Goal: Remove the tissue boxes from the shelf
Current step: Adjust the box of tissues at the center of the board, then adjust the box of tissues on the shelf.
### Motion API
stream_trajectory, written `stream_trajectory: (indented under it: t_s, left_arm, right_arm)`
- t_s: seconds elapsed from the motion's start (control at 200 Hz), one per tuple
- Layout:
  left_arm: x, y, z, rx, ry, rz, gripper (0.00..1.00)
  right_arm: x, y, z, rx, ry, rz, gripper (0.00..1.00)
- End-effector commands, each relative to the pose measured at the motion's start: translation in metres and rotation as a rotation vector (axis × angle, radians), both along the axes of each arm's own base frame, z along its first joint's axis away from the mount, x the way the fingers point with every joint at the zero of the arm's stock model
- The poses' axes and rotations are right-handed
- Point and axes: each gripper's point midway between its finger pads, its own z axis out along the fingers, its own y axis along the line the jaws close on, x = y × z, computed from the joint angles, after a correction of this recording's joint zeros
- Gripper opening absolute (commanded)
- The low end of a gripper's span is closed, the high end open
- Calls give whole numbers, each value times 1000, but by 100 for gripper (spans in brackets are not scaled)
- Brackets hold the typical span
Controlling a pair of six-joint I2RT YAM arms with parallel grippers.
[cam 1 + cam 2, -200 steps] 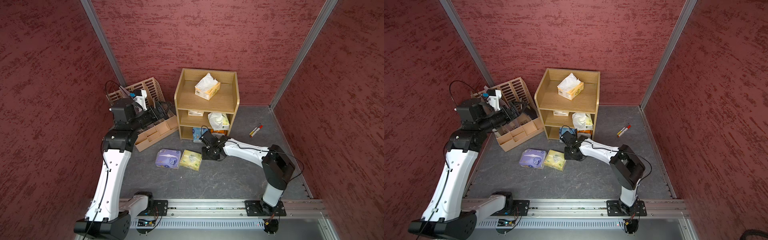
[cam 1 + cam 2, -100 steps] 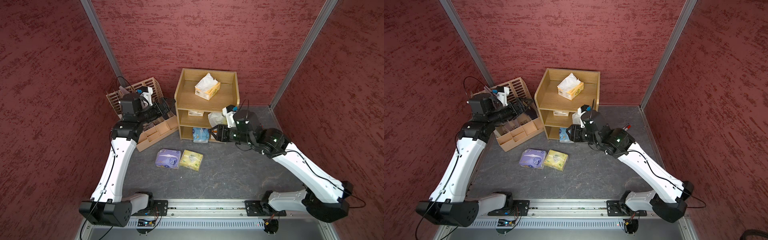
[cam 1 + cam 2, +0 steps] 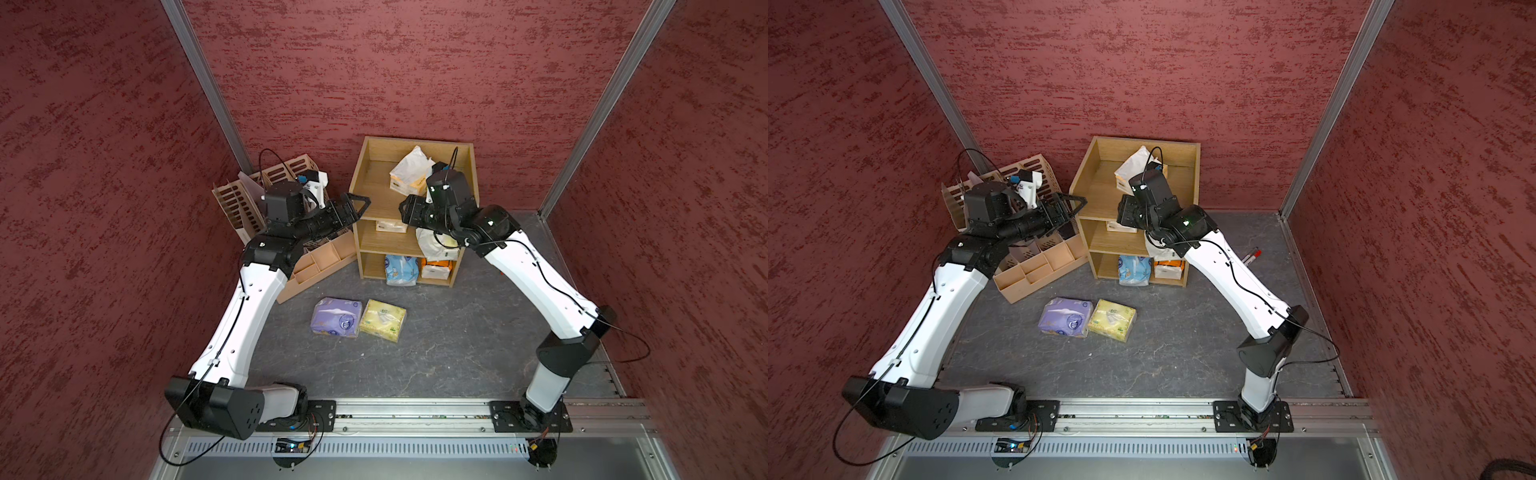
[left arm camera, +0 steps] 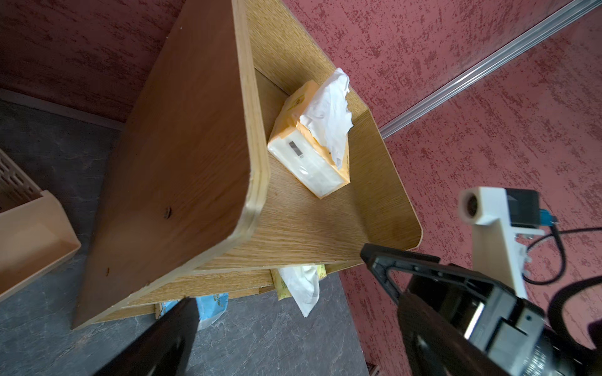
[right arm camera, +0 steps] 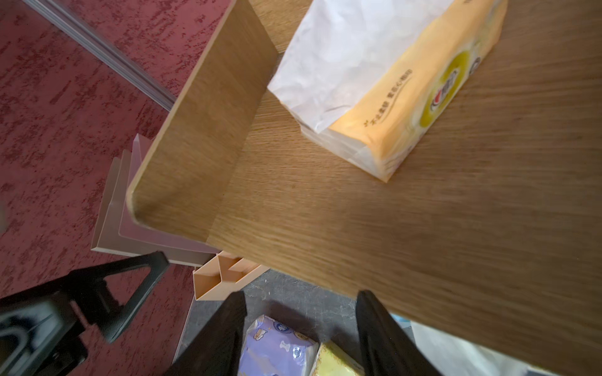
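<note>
1. The right gripper (image 5: 298,298) and left gripper (image 4: 277,276), both empty, the left wide, the right half open, hang at the top-tier front of the shelf (image 3: 374,193).
2. That tier holds an orange-yellow pack (image 3: 409,176); the bottom tier, a blue pack (image 3: 401,270) and orange pack (image 3: 438,264).
3. A purple pack (image 3: 336,318) and yellow pack (image 3: 382,320) lie on the floor (image 3: 436,353).

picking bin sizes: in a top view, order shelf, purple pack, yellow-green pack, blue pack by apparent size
1. shelf
2. purple pack and yellow-green pack, about alike
3. blue pack, partly hidden in bottom tier
</note>
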Motion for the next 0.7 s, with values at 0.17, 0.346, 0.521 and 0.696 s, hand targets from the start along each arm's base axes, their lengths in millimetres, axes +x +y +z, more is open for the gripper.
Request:
stream_trajectory:
  t_s: [0.17, 0.346, 0.521, 0.696]
  left_arm:
    - [2, -6, 14, 19, -52, -16, 100]
    - [2, -8, 9, 21, -34, -20, 100]
    - [1, -11, 4, 27, -24, -21, 100]
    - [1, -11, 5, 16, -23, -18, 100]
  right_arm:
    - [56, -45, 35, 187, -64, -133, 59]
    - [74, -45, 32, 244, -55, -96, 60]
    - [85, -28, 27, 285, -26, -7, 59]
    - [90, -29, 9, 264, 23, -40, 57]
